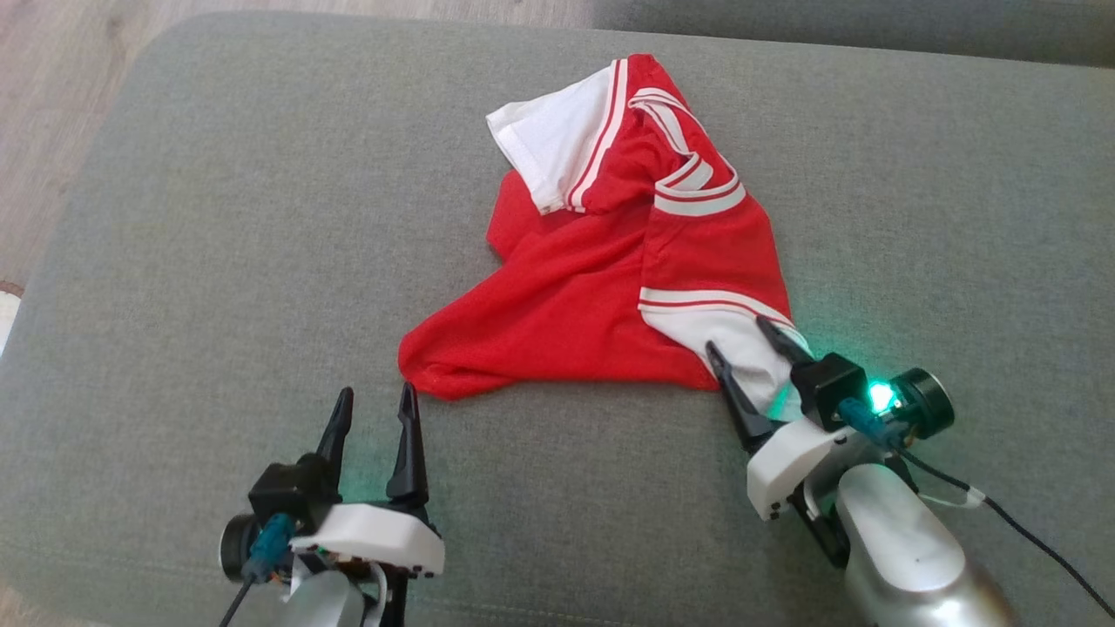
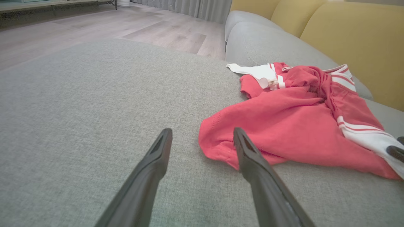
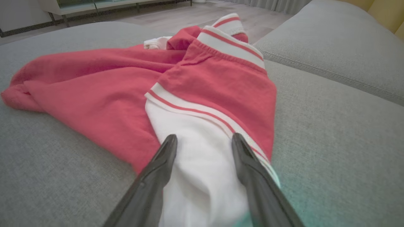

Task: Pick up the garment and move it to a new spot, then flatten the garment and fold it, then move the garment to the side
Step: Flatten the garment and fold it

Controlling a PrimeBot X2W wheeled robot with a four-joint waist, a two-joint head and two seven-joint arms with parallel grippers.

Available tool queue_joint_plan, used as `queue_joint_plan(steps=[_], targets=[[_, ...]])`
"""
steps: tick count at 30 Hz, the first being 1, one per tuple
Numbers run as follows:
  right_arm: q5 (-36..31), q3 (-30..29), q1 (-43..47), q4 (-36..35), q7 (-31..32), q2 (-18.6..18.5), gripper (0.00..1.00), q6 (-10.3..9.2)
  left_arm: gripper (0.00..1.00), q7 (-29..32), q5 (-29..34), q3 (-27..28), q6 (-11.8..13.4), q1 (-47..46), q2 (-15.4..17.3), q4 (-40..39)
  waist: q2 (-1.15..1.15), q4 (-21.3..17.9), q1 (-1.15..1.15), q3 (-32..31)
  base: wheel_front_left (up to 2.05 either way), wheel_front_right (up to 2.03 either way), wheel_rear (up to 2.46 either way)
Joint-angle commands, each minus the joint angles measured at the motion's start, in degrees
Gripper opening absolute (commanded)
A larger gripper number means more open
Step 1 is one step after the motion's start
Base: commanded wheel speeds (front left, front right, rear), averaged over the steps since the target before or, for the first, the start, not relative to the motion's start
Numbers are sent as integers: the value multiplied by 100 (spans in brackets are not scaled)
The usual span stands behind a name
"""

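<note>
1. Head view gives us the garment [image 1: 592,296], a red knit jersey with white sleeves and striped ribbed trim. It lies crumpled into a rough triangle on the middle of the grey woven sofa cushion [image 1: 218,261].
2. Its collar [image 1: 697,196] end points away from us. The wide near edge runs left to right, from a red corner [image 1: 427,366] to a white sleeve [image 3: 202,157].
3. Our right gripper [image 1: 738,333] has its fingers apart, one on each side of that sleeve.
4. Our left gripper [image 1: 376,390] stands spread and empty, just beside the red corner.
</note>
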Motion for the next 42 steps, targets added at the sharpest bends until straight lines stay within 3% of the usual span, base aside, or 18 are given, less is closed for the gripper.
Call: queue_joint_plan(steps=[1,2,4,7,8,9,14,18,25,29,30,31,34,37,42], targets=[[-30,124,-179,-80,-37,26,13,14,100,-30,-29,125,28,-53,40,-183,0,3,0,0,0,0,0],[-25,151,-203,-97,-37,26,7,14,100,-30,-34,119,26,-48,40,-187,0,3,0,3,0,0,0],[-3,195,-220,-128,-37,26,27,14,100,-30,-43,115,23,-46,40,-193,0,-1,0,2,0,0,0],[18,228,-210,-114,-37,26,21,14,100,-30,-52,122,17,-41,40,-193,0,-6,0,-5,0,0,0],[29,233,-199,-60,-37,26,4,14,100,-30,-56,123,13,-36,40,-187,0,-7,0,-15,0,0,0],[31,239,-196,-21,-37,26,0,14,100,-30,-55,121,10,-29,40,-181,0,-8,0,-24,0,0,0],[173,172,-204,79,-37,26,0,14,100,-30,-68,118,6,-10,40,-187,0,-11,0,-54,0,0,0],[474,-15,-212,-261,-37,26,0,14,100,-30,-24,149,3,-8,40,-228,0,-45,0,-82,0,0,0],[2182,-1103,64,-1089,-37,26,0,14,100,-30,64,256,4,45,40,-285,0,-250,0,-184,0,0,0],[3008,-2263,183,-499,-37,26,0,14,100,-30,107,300,-11,75,40,-256,0,-387,0,-246,0,0,0],[3027,-2604,173,-196,-37,26,65,14,100,-30,120,295,-22,78,40,-237,0,-409,0,-257,0,0,0],[2919,-2910,132,-28,-37,26,100,14,100,-30,141,293,-28,77,40,-221,0,-432,0,-262,0,0,0],[2315,-3404,73,6,-37,26,100,14,100,-30,165,336,-24,79,40,-215,0,-509,0,-266,0,0,0],[1933,-3491,88,-296,-37,26,100,14,100,-30,206,406,-8,89,40,-215,0,-577,0,-271,0,0,0],[1080,-2771,357,-1656,-37,26,100,14,100,-30,304,515,60,129,40,-255,0,-657,0,-309,0,0,0]])
